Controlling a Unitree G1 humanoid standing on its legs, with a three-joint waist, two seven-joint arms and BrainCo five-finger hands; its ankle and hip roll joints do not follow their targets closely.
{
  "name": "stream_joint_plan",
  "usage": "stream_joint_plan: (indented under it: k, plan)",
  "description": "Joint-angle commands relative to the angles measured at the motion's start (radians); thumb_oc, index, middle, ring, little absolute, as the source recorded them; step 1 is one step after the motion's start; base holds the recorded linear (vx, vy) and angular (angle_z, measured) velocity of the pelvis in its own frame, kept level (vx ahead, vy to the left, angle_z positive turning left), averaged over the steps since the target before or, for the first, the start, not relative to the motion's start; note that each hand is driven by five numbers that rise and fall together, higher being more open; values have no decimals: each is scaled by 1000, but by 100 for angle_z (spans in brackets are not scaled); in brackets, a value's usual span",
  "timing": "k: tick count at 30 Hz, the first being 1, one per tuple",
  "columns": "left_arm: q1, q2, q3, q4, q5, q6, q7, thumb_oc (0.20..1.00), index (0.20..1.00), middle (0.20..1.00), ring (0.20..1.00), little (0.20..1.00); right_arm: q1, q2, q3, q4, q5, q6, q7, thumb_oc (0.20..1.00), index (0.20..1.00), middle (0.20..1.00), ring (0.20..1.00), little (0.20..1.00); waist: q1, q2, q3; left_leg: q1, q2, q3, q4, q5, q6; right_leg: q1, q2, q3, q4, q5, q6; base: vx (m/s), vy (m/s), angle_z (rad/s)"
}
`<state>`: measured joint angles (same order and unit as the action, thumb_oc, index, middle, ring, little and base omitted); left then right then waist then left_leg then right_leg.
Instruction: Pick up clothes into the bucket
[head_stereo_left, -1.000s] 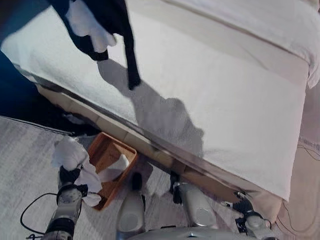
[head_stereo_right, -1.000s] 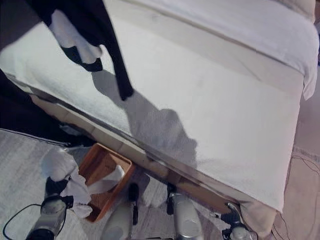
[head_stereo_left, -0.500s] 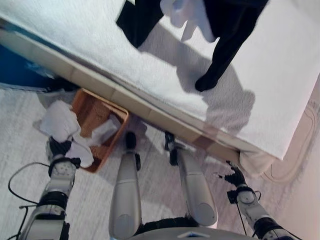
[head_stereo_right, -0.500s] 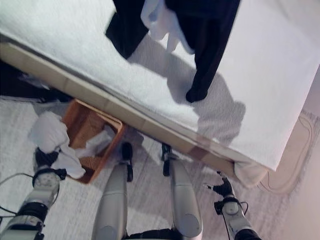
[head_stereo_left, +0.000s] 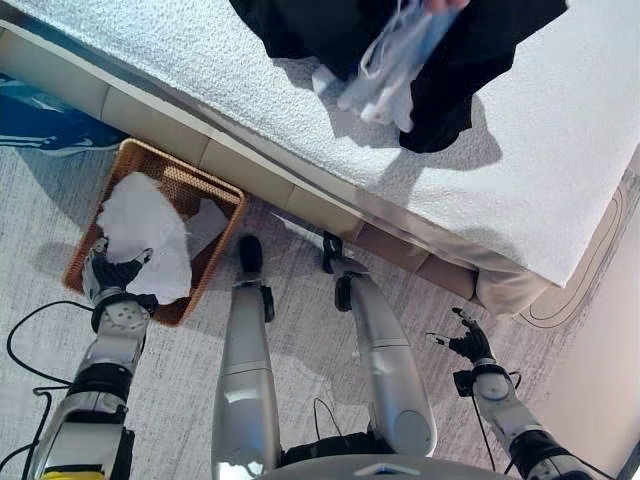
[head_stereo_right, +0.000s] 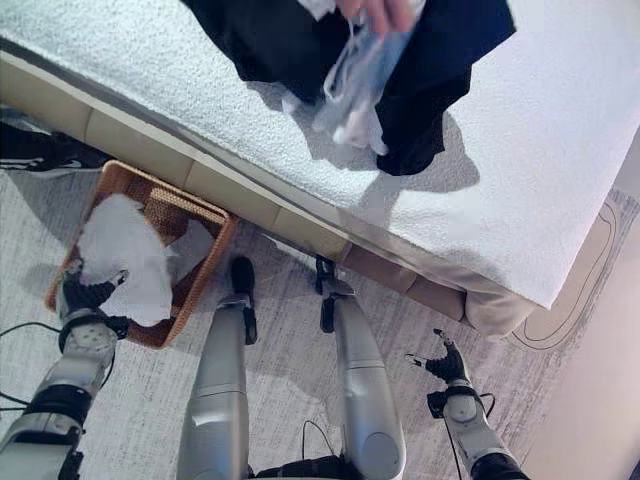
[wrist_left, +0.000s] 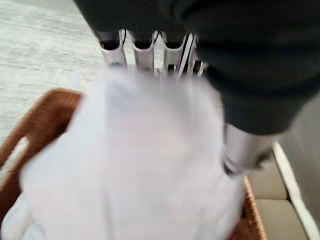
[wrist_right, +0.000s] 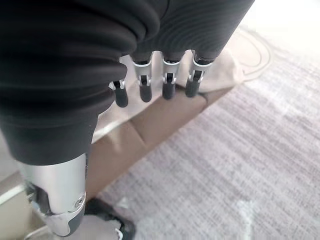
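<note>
Pale grey carpet (head_stereo_left: 180, 380) runs under me up to a bed (head_stereo_left: 560, 190) with a white textured cover, its padded beige base (head_stereo_left: 240, 170) crossing the scene on a slant. At far left, a woven brown basket (head_stereo_left: 215, 250) sits on the carpet close against that base, a blue and white shoe (head_stereo_left: 45, 125) lying just beyond it. My left hand (head_stereo_left: 112, 278) hangs over the basket's near side with a white garment (head_stereo_left: 140, 235) under it, my fingers (wrist_left: 142, 50) opening to let go of the cloth; the garment lies in the basket, over the white clothes (head_stereo_left: 205, 222) already lying inside. Further right, on the bed, a black garment (head_stereo_left: 470, 60) sprawls in a heap, and a person's hand (head_stereo_right: 385, 12) at the upper edge holds a pale, blurred cloth (head_stereo_left: 390, 65) above it. At far right, my right hand (head_stereo_left: 468, 343) hangs low over bare carpet beside the bed's corner, well apart from every garment, its fingers (wrist_right: 145, 82) loosely extended and grasping nothing.
</note>
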<state>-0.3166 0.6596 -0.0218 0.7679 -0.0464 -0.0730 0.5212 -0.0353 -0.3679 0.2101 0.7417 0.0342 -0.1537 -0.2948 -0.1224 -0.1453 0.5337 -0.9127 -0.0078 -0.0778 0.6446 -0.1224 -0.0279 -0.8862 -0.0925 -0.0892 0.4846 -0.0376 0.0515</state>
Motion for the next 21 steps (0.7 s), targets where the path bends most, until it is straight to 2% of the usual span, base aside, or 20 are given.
stream_joint_plan:
  k: [1,6,12,13,14,16,20,21]
  plan:
    - [8,72,5,-3,98,12,40,1000,1000,1000,1000,1000,24,-47,14,-21,30,-12,-14,1000,1000,1000,1000,1000,12,-18,-14,23,-14,-8,53,-76,28,66,-52,72,59,-76,65,0,0,0]
    - [16,63,13,-2,109,21,40,1000,1000,1000,1000,1000,15,-47,14,-23,28,-10,-9,1000,1000,1000,1000,1000,12,-11,-14,44,-16,-5,30,-69,26,84,-52,77,40,-71,64,0,0,0]
    - [61,12,26,-8,95,10,33,1000,1000,1000,1000,1000,13,-46,1,-46,16,-7,-17,1000,1000,1000,1000,1000,18,5,-14,103,-15,2,-22,-51,21,125,-56,78,15,-68,64,0,-1,-2]
    - [66,-7,27,-9,81,3,28,1000,1000,1000,1000,1000,11,-46,-7,-51,14,-7,-24,1000,1000,1000,1000,1000,18,9,-14,117,-17,4,-36,-45,20,135,-58,78,9,-66,64,-83,3,-5]
    - [69,-28,32,-11,57,-9,21,1000,1000,1000,1000,1000,1,-48,-18,-68,8,-6,-30,1000,1000,1000,1000,1000,17,13,-14,109,-22,11,-62,-4,21,123,-62,77,-11,-33,59,-85,-5,-5]
    - [107,-86,34,-68,-15,-56,-6,1000,1000,1000,1000,1000,0,-51,-36,-87,7,-8,-37,1000,1000,1000,1000,1000,24,30,-14,145,-26,13,-97,9,18,154,-69,77,-26,-31,60,-40,-5,-3]
    - [90,-191,5,69,-135,-98,-77,1000,1000,1000,1000,1000,-44,-57,-44,-71,-7,-4,-56,1000,1000,1000,1000,1000,30,61,-14,237,-33,8,-161,30,10,226,-77,75,-37,-39,58,4,-17,1]
    - [90,-192,5,69,-136,-98,-77,1000,1000,1000,1000,1000,-44,-57,-44,-71,-7,-4,-56,1000,1000,1000,1000,1000,29,61,-14,238,-33,8,-162,30,10,227,-77,75,-38,-39,57,29,-51,1]
